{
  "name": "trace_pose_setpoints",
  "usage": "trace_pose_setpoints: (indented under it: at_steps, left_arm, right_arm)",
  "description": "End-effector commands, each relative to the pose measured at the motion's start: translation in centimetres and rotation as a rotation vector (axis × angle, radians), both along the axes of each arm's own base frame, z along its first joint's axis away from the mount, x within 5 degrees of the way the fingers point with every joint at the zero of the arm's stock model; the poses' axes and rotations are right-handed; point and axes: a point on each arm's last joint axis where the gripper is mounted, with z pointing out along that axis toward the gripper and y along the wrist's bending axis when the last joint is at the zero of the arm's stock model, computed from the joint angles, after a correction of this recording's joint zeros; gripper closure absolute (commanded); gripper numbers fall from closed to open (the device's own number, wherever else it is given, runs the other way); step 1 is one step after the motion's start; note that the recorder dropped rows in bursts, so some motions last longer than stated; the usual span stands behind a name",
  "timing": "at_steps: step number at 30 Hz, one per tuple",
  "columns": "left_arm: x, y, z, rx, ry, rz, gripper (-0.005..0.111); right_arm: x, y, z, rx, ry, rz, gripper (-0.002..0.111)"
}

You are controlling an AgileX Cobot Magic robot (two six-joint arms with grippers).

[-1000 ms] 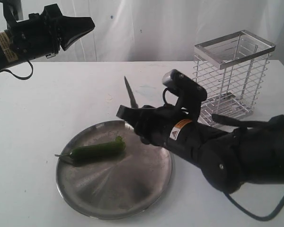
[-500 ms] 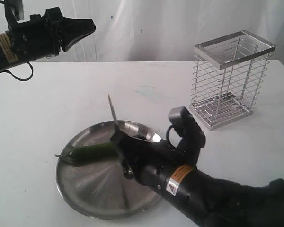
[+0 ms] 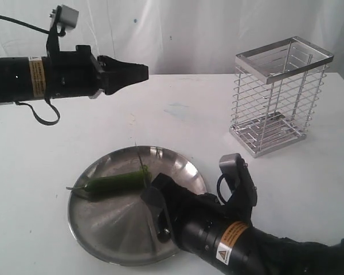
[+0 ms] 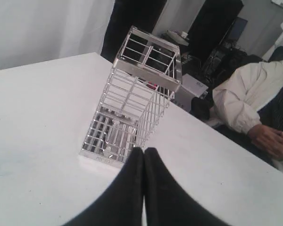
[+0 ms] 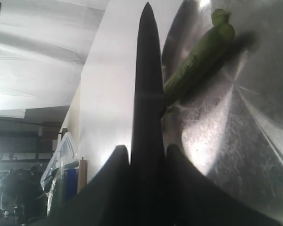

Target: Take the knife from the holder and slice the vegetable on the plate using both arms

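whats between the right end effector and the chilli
Only the knife, clamped in the right end effector, blade reaching the chilli; right wrist view shows it.

Claw [image 5: 147, 149] gripping knife [image 5: 147, 70], green chilli [image 5: 198, 56] on plate [image 5: 254, 122]

White bench [image 3: 46, 149] spans the whole scene, surface mostly plain. Faint bluish smudge [image 3: 176, 109] on it, far of centre. Small dark speck [image 3: 131, 119] just left and near of the smudge. White curtain [image 3: 206, 28] hangs along the far side, a few dark dots on it. Left wrist view: seated person [image 4: 254, 108] in a pale jacket past the bench edge, dark cluttered equipment [image 4: 198, 47] beside them. Right wrist view: clear plastic container [image 5: 61, 155] off the bench, details blurred.
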Motion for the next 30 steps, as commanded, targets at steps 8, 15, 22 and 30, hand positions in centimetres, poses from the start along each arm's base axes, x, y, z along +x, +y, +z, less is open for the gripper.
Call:
trace_pose_setpoints:
  at_steps: [8, 15, 22, 30]
  left_arm:
    - [0.1, -0.1, -3.0, 0.225, 0.006, 0.024, 0.106]
    - [0.3, -0.1, -6.2, 0.258, 0.062, 0.011, 0.106]
    - [0.6, -0.1, -7.6, 0.264, 0.100, 0.009, 0.106]
    - [0.7, -0.1, -7.4, 0.242, 0.105, 0.023, 0.106]
  right_arm:
    - [-0.5, -0.2, -0.5, -0.030, 0.032, 0.011, 0.108]
    - [-0.6, -0.3, -0.9, -0.065, 0.042, -0.051, 0.108]
    - [-0.7, -0.2, -1.5, -0.084, 0.046, -0.036, 0.108]
    - [-0.6, -0.1, -2.0, -0.109, 0.025, -0.023, 0.108]
